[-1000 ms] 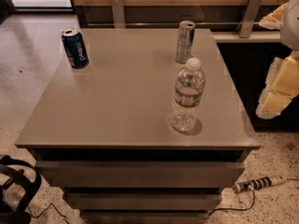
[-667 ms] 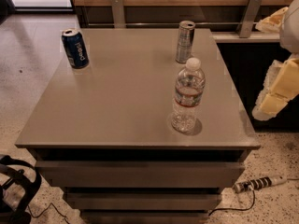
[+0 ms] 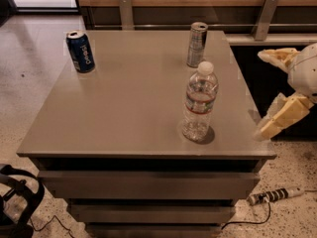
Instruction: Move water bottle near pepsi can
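1. You are looking at a clear ribbed plastic water bottle with a white cap and a red-and-white label band; it is standing upright at the centre right of the frame, on the front right part of the grey flat-topped table, with nothing touching it.
2. The short dark blue pepsi can with a silver top is sitting at the upper left of the frame, well apart from the bottle; I judge the move not yet begun.
3. The cream two-finger gripper is hanging at the right edge of the frame, off the table's side and apart from the bottle; its jaws are standing wide and holding nothing.
4. A tall slim silver-grey can is standing just above the bottle in the frame; you are risking clipping it if the reach overshoots.
5. The bottle is looking tall and light; a grip near the cap or a fast sweep is likely to be tipping it.
6. Setting it down too close, you are risking knocking the pepsi can over.
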{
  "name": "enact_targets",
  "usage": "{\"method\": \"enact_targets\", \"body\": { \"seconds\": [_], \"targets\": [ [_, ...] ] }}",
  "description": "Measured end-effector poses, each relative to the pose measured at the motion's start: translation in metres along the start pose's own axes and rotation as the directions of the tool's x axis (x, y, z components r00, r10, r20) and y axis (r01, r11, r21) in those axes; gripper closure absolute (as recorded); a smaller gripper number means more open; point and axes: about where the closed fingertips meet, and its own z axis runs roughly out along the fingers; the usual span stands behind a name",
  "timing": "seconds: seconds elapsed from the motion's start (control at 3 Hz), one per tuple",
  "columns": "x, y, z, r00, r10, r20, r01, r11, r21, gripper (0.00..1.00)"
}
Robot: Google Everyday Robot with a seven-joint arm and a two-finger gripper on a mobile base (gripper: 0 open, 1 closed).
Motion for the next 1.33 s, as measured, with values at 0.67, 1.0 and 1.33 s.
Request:
{"method": "enact_targets", "body": {
  "seconds": [0.67, 1.0, 1.33],
  "targets": [
    [-0.022, 0.001, 0.044, 0.903, 0.055, 0.427, -0.033, 0.9978, -0.058, 0.0],
    [-0.029, 0.005, 0.046, 0.844, 0.102, 0.527, -0.06, 0.9936, -0.095, 0.0],
    [-0.038, 0.007, 0.053, 0.804, 0.134, 0.579, -0.065, 0.9882, -0.139, 0.0]
  ]
}}
